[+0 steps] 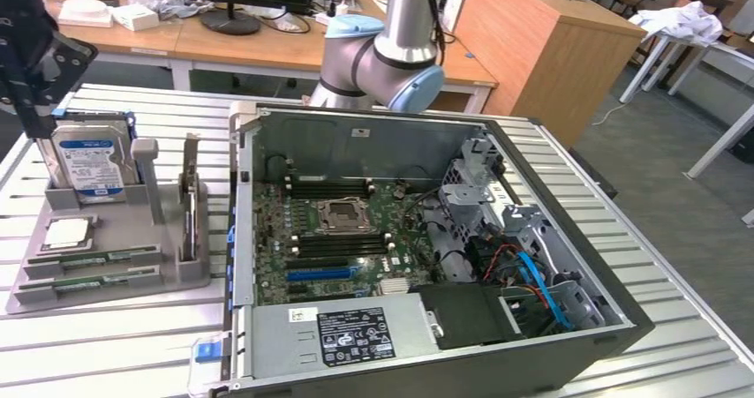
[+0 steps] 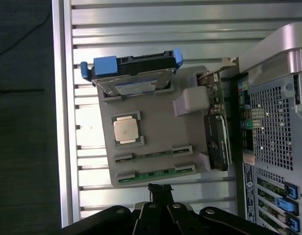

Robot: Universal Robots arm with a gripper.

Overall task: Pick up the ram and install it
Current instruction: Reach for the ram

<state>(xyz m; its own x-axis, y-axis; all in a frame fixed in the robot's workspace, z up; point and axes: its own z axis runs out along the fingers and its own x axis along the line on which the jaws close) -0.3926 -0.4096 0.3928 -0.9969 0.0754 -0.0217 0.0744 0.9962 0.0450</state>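
thin green ram stick (image 2: pixel 152 175) sits in grey plastic tray (image 2: pixel 108 147), untouched. judged light, stiff, fragile; grip its long edges. black gripper (image 2: pixel 160 192): fully shut.

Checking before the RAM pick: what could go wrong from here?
1. Two RAM sticks lie side by side in the gray holder, next to the CPU; the hand might catch the wrong one or clip its neighbour.
2. The hard drive stands upright in the same holder, close to the hand; a low sideways move could strike it.
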